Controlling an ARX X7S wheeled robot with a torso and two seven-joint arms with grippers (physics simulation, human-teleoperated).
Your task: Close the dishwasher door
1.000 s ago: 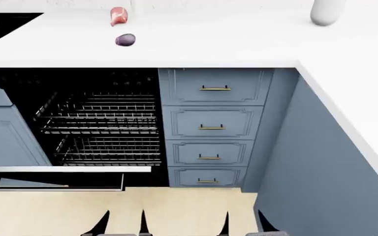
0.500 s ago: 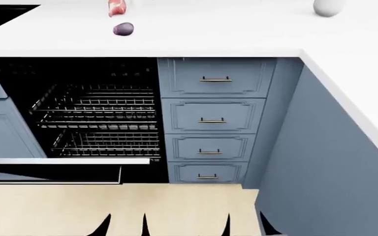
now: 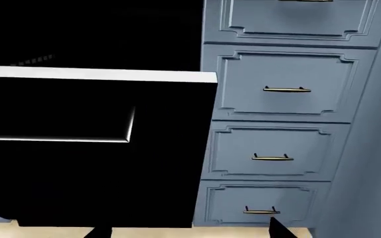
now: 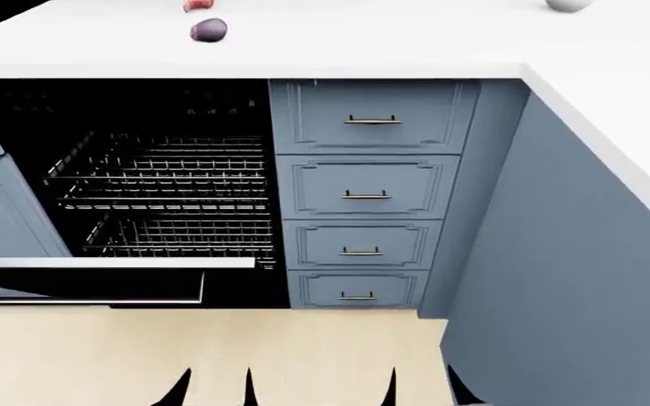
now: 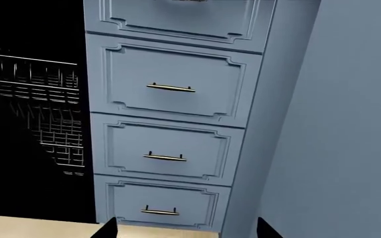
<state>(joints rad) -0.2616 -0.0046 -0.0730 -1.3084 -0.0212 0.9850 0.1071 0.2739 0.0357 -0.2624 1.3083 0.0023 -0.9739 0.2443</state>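
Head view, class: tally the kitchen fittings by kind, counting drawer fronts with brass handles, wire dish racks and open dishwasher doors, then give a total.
Drawer fronts with brass handles: 4
Wire dish racks: 2
Dishwasher door, folded down open: 1
Total: 7

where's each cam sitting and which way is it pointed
Head view: on the robot's head, looking forward and down at the open dishwasher door, wire racks and drawer stack; both end effectors' fingertips show.
Left wrist view: low, facing the door's handle; fingertips show.
Right wrist view: low, facing the drawers; fingertips show.
All three views share the drawer stack.
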